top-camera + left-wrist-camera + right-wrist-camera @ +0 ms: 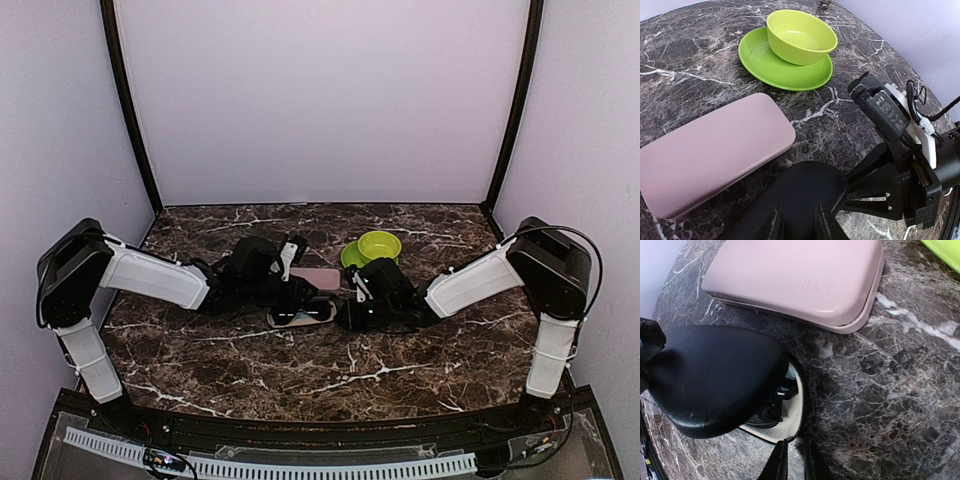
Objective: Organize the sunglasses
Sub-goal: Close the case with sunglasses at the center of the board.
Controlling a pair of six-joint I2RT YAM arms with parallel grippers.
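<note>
A black oval case (300,316) lies part-open at mid-table, and its cream lining (792,410) shows. Inside it a dark pair of sunglasses (767,412) lies mostly hidden under the raised black lid (715,380). My left gripper (799,220) is part-open against that lid (805,195), both fingers on its outer side. My right gripper (794,460) is against the outside of the case's lower half at its near end. In the top view, the left gripper (290,290) is over the case and the right gripper (350,305) is beside it.
A closed pink rectangular case (710,155) lies just behind the black one. A green bowl (800,37) stands on a green plate (765,67) farther back right. Walls enclose the marble table (300,370) on three sides.
</note>
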